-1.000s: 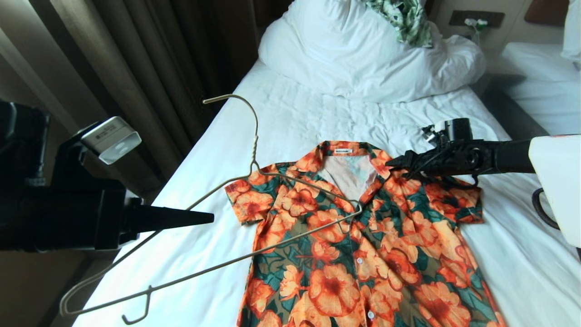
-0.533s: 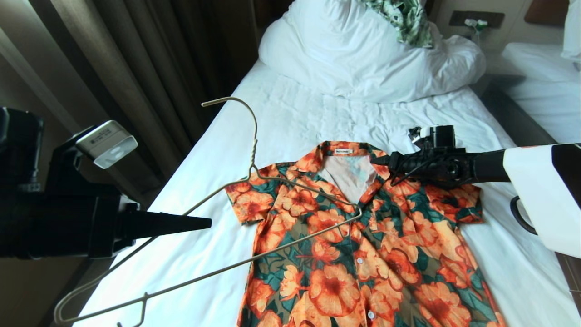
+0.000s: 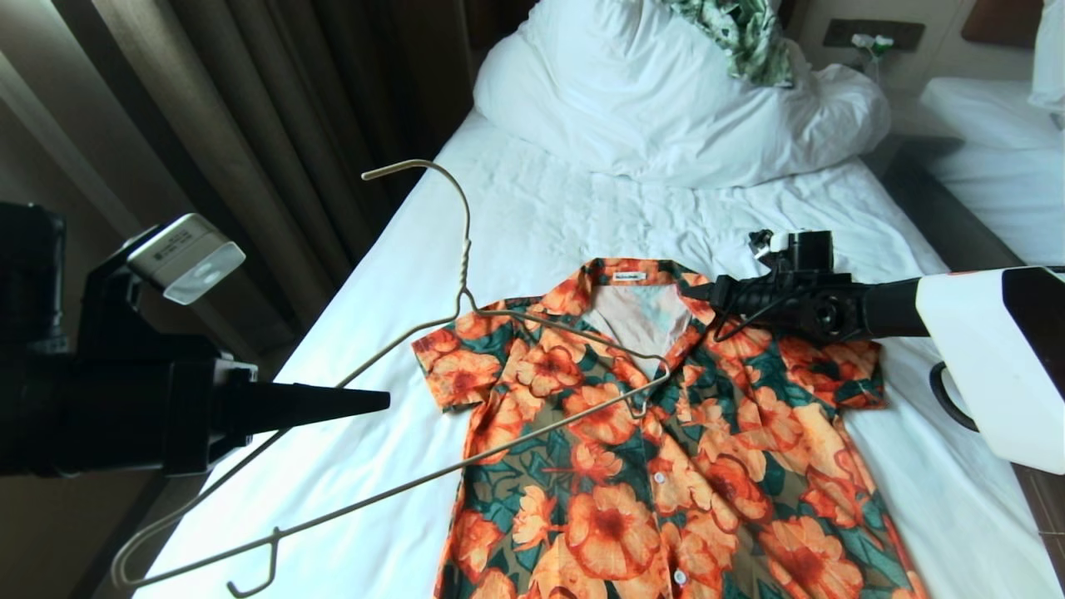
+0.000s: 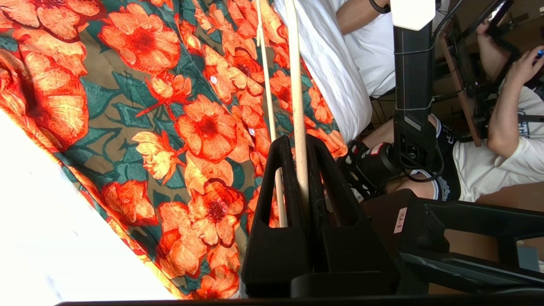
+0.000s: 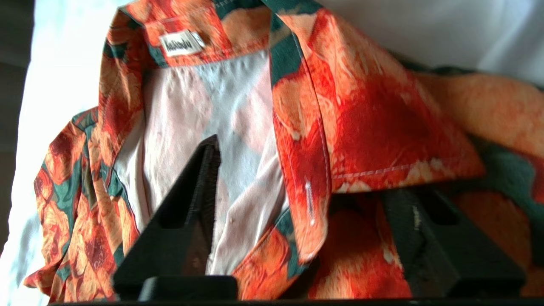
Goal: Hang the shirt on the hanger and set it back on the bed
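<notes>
The shirt (image 3: 666, 433) lies flat on the bed (image 3: 549, 208), collar toward the pillow (image 3: 632, 100). The left hand (image 3: 374, 401) pinches the hanger (image 3: 466, 249) above the shirt's shoulder. The right hand (image 5: 293, 204), fingers spread, straddles the open collar.

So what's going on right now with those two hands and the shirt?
Left hand shut on hanger, held above shirt. Right hand open, straddling the collar flap. Shirt flat on bed, not hung yet. Nothing blocking.
</notes>
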Controlling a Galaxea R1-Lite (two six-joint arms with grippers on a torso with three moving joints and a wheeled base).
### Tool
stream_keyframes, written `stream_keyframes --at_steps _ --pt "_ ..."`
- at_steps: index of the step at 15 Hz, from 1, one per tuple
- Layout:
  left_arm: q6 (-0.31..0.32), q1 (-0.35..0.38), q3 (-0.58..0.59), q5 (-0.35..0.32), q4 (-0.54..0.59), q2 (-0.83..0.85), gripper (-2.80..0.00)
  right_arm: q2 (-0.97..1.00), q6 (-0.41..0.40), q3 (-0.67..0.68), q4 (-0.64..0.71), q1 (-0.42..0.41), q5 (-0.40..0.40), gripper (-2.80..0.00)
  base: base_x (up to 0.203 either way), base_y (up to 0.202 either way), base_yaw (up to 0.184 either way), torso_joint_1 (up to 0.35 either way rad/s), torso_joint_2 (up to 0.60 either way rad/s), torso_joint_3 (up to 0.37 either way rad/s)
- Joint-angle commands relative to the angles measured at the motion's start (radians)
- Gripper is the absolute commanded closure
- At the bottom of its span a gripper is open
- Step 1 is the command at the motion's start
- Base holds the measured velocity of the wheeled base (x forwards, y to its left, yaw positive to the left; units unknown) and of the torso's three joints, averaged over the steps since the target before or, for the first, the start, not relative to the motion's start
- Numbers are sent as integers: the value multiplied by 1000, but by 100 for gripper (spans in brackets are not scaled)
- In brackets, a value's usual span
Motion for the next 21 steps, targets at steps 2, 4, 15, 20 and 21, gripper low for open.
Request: stream_keyframes --at_steps 2,4,15,20,21 --pt "-3 0 4 -4 1 -11 0 26 1 -2 -69 1 2 0 0 0 0 0 0 0" --pt "-3 0 8 -3 1 -18 0 32 1 -2 -73 2 5 0 0 0 0 0 0 0" --pt "-15 -2 23 -1 -53 -10 0 -255 14 88 155 -62 6 0 0 0 0 0 0 0" --pt "-69 -14 16 2 -134 -11 0 -476 12 198 233 -58 104 0 0 0 0 0 0 0" --pt "-69 -24 6 3 -141 0 0 -520 12 233 237 -52 122 0 0 0 0 0 0 0"
